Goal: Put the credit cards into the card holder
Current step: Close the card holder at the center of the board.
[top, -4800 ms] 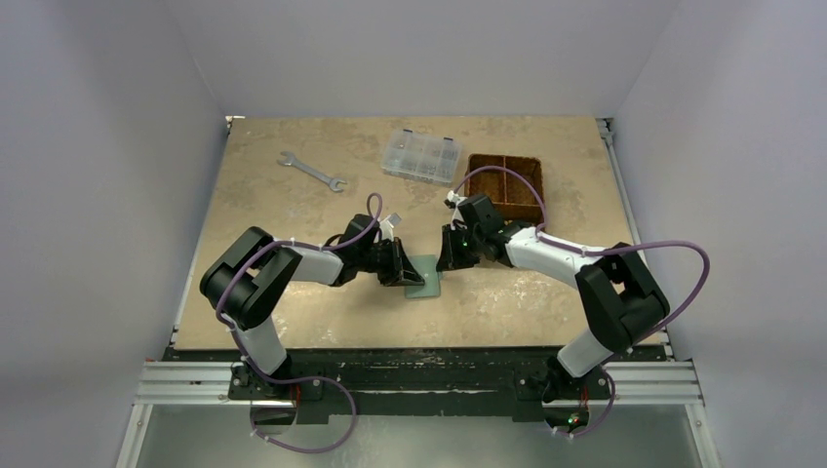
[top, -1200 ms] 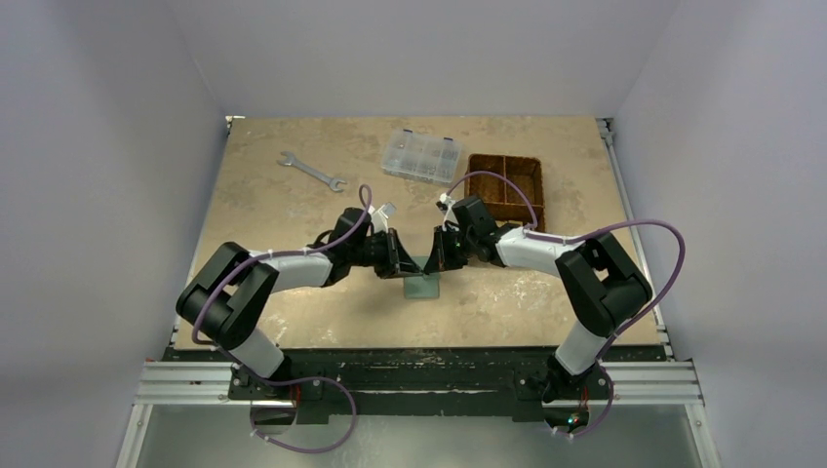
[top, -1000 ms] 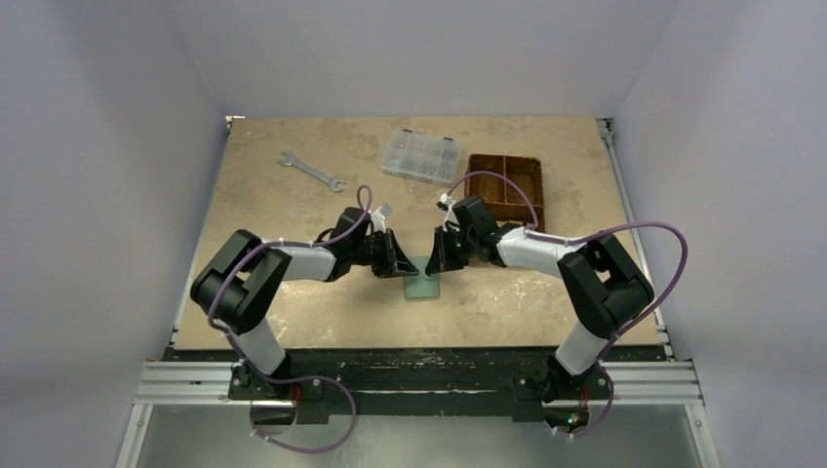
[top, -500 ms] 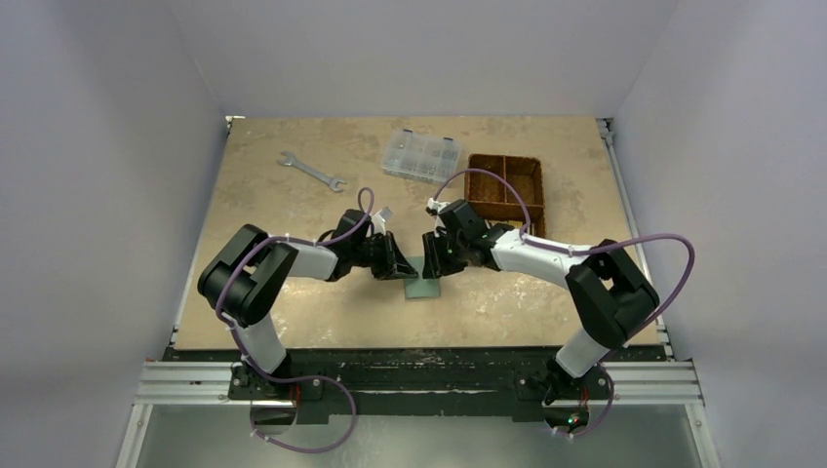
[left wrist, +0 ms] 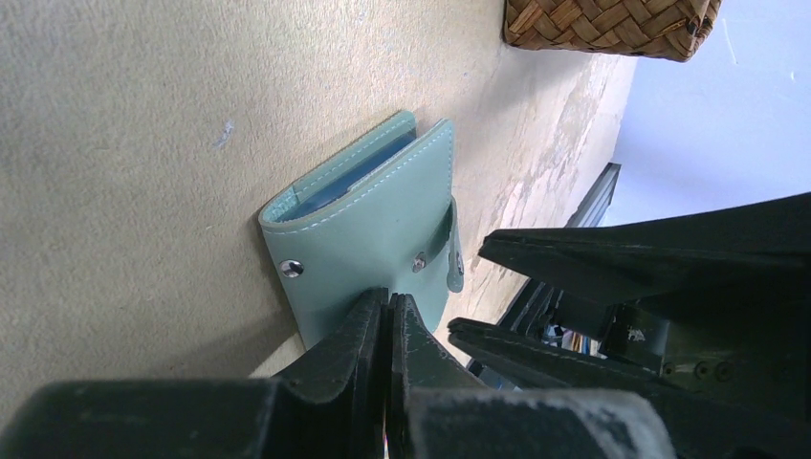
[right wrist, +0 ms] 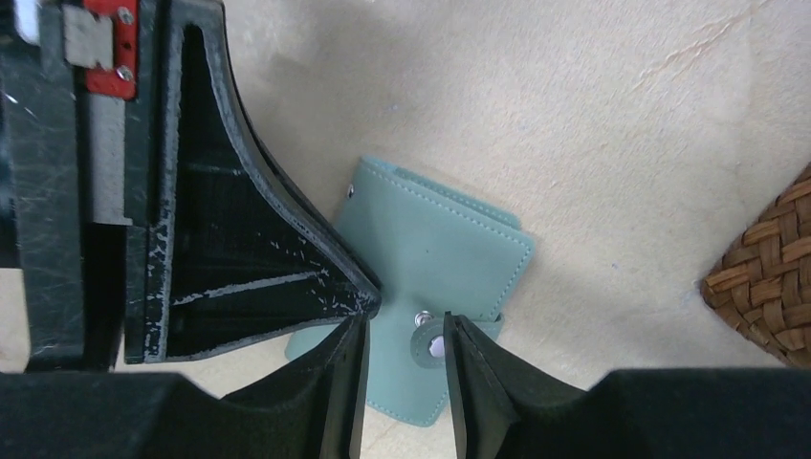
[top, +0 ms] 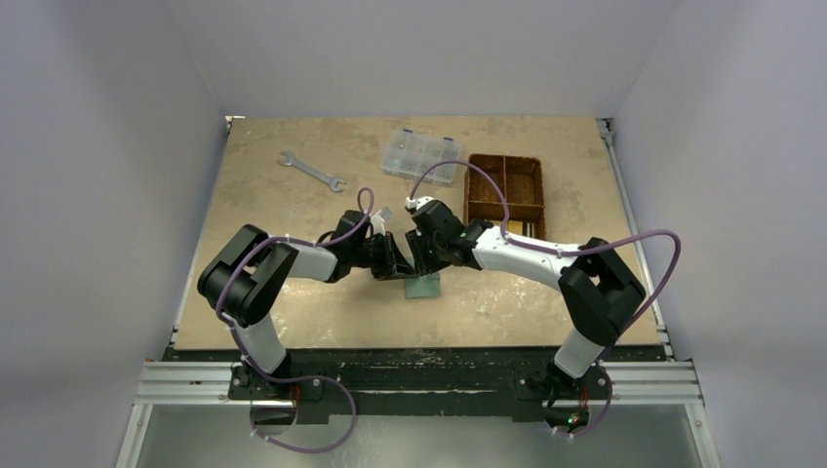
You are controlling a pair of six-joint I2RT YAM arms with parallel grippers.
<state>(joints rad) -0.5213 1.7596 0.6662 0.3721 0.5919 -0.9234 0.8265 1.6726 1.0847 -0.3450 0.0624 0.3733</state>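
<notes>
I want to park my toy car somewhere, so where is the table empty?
Bare tan table lies left of the silver wrench, along the near edge in front of the sage-green folding wallet, and right of the brown woven basket. Crowded: the middle, where the left gripper and right gripper meet at the wallet.

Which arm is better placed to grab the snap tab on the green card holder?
Right. The right gripper stands open astride the snap tab of the card holder, ready to pinch it. The left gripper is shut, tips against the holder's edge, seemingly pinning it.
</notes>
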